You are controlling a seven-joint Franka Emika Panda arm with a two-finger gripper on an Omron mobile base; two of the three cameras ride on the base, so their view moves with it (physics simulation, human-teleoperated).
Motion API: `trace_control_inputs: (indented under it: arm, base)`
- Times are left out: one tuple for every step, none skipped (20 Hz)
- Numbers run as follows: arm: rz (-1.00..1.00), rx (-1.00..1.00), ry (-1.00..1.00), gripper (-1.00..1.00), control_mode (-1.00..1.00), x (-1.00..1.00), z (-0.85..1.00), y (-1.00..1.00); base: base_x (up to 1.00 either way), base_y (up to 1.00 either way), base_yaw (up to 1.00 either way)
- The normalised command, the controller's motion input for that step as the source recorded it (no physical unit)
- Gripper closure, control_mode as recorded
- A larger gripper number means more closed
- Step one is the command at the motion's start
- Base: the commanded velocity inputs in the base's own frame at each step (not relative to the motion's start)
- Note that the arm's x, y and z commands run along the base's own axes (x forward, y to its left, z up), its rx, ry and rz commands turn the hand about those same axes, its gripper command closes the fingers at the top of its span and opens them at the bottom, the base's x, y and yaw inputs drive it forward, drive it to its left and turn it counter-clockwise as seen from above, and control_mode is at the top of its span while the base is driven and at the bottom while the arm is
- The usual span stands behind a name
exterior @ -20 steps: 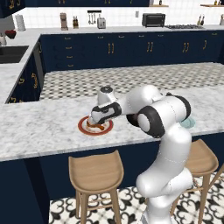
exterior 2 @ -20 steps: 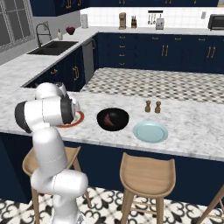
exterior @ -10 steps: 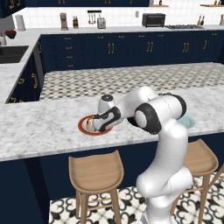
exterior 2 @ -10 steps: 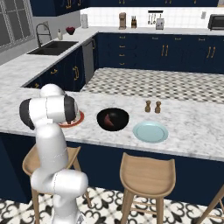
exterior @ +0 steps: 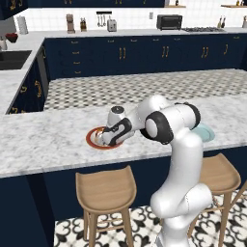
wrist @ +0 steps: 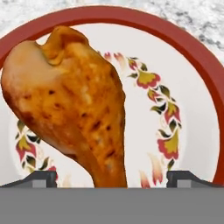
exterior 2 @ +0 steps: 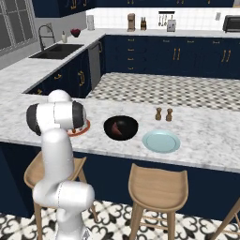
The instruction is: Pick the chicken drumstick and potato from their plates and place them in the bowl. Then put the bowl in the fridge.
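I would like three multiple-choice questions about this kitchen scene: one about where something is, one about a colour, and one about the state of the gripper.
1. Where does the chicken drumstick lie?
A. in the black bowl
B. on the red-rimmed plate
C. on a stool

2. What colour is the empty plate beside the bowl?
A. pale blue-green
B. yellow
C. black

3. How is the gripper now?
A. shut on the potato
B. holding the bowl
C. open, low over the drumstick

Answers:
1 B, the hand view shows the drumstick on that plate.
2 A, seen in the right base view.
3 C, the fingertips stand wide apart on either side of the bone end.
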Motion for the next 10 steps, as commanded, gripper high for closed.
trace_control_inputs:
  arm:
    - [0.0, 0.0, 0.0, -1.0, -1.0, 0.09, 0.0, 0.2]
    - [0.0, 0.0, 0.0, -1.0, -1.0, 0.03, -0.04, 0.17]
    - [0.0, 0.0, 0.0, -1.0, -1.0, 0.0, -0.15, 0.14]
    - [0.0, 0.0, 0.0, -1.0, -1.0, 0.0, -0.22, 0.13]
    - [0.0, 0.0, 0.0, 1.0, -1.0, -0.04, -0.37, 0.18]
    - [0.0, 0.0, 0.0, 1.0, -1.0, -0.27, -0.45, 0.16]
    - [0.0, 0.0, 0.0, 1.0, -1.0, -0.44, -0.24, 0.09]
    - [0.0, 0.0, 0.0, 1.0, -1.0, -0.38, -0.09, 0.04]
    - [0.0, 0.0, 0.0, 1.0, -1.0, -0.19, 0.0, 0.0]
    - [0.0, 0.0, -0.01, 1.0, -1.0, -0.05, -0.03, -0.06]
  base:
    - [0.0, 0.0, 0.0]
    - [0.0, 0.0, 0.0]
    - [0.0, 0.0, 0.0]
    - [0.0, 0.0, 0.0]
    - [0.0, 0.0, 0.0]
    - [0.0, 0.0, 0.0]
    - [0.0, 0.0, 0.0]
    - [0.0, 0.0, 0.0]
    - [0.0, 0.0, 0.0]
    - [0.0, 0.0, 0.0]
